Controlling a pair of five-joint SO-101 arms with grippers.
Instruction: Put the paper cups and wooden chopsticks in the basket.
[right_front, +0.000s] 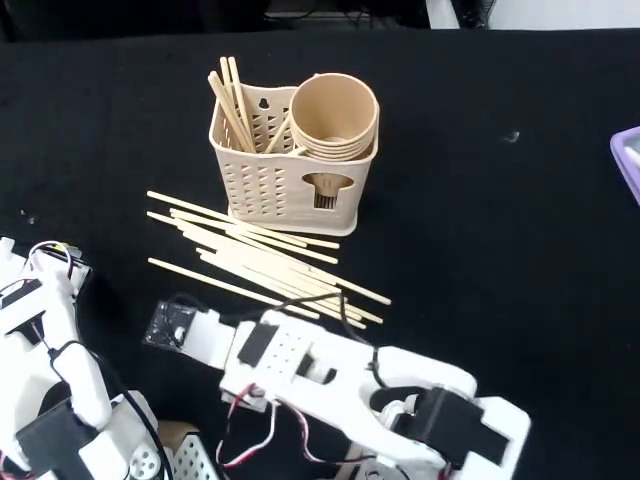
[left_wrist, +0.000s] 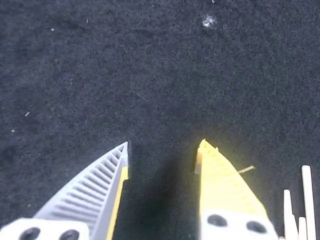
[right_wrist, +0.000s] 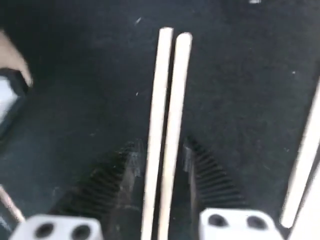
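Note:
A cream perforated basket stands at the back centre. It holds nested paper cups and a few upright wooden chopsticks. Several loose chopsticks lie fanned on the black cloth in front of it. My right gripper is low at the left end of that pile. Two chopsticks run between its dark fingers, and the right gripper is still open around them. My left gripper hangs open over bare cloth with nothing in it. Chopstick ends show beside it.
The left arm sits at the front left corner and the right arm's white body lies across the front centre. A purple object pokes in at the right edge. Black cloth covers the table.

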